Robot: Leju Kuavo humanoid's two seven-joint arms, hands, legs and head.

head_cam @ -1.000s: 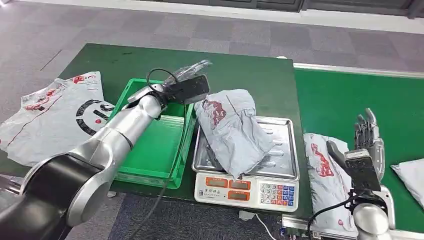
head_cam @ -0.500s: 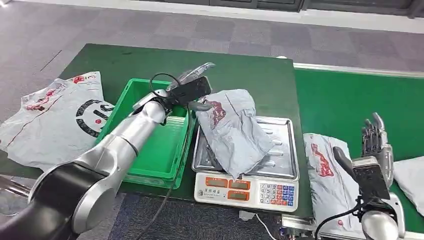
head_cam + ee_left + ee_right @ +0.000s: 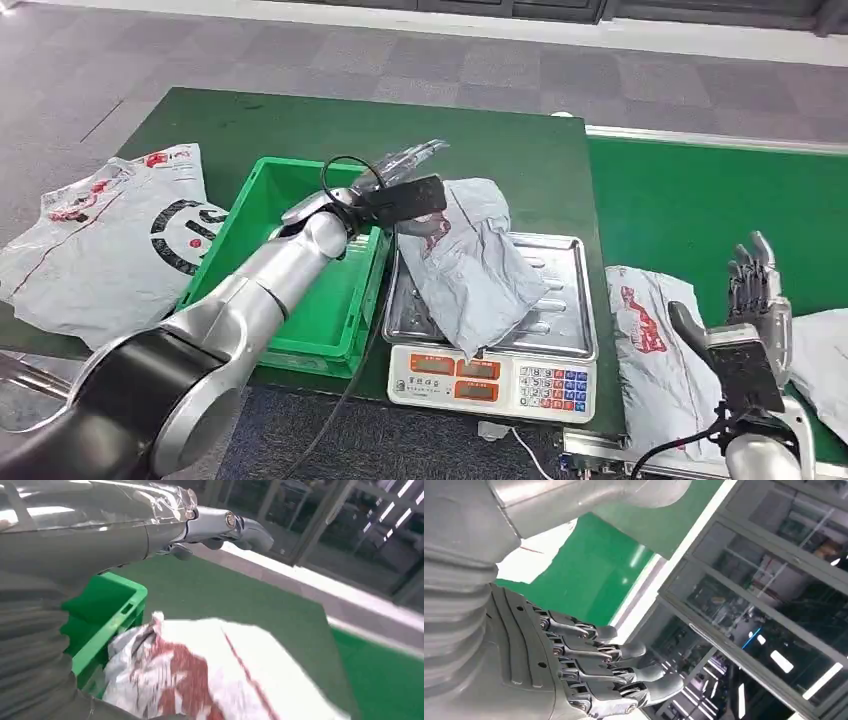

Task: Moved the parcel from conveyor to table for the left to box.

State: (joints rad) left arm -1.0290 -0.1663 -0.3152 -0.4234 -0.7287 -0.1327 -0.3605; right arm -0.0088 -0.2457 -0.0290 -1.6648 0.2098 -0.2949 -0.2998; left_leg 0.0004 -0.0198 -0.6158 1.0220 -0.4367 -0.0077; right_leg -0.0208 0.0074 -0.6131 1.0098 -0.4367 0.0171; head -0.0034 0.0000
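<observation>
Head view. Grey parcel point(image 3: 470, 255) with red print lying crumpled on steel tray of weighing scale point(image 3: 560, 330); long axis running from far-left corner, beside rim of green crate point(image 3: 300, 300), down toward near edge of tray, far end overhanging tray onto green table point(image 3: 300, 125), near end pointing at scale display. Left hand point(image 3: 405, 170) hovering above far-left end of parcel, fingers spread and extended forward, holding nothing; contact with parcel not resolvable here. Right hand point(image 3: 755, 290) raised upright over green conveyor point(image 3: 690, 210), fingers apart and straight, nothing held. Second parcel point(image 3: 655, 355) flat on conveyor just left of right hand, long axis running near to far; third pale parcel point(image 3: 825, 355) at right edge. Large printed bag point(image 3: 100, 235) draped at left end of table.

Left wrist view. Left hand point(image 3: 210, 527) above parcel point(image 3: 210, 670), fingers extended, clear gap to parcel surface; red print blurred. Corner of green crate point(image 3: 107, 610) just beside parcel end.

Right wrist view. Right hand point(image 3: 594, 675) with fingers point(image 3: 624, 652) straight, slightly fanned, nothing grasped; green conveyor point(image 3: 589, 575) surface behind, white parcel edge point(image 3: 539, 550) partly visible.
</observation>
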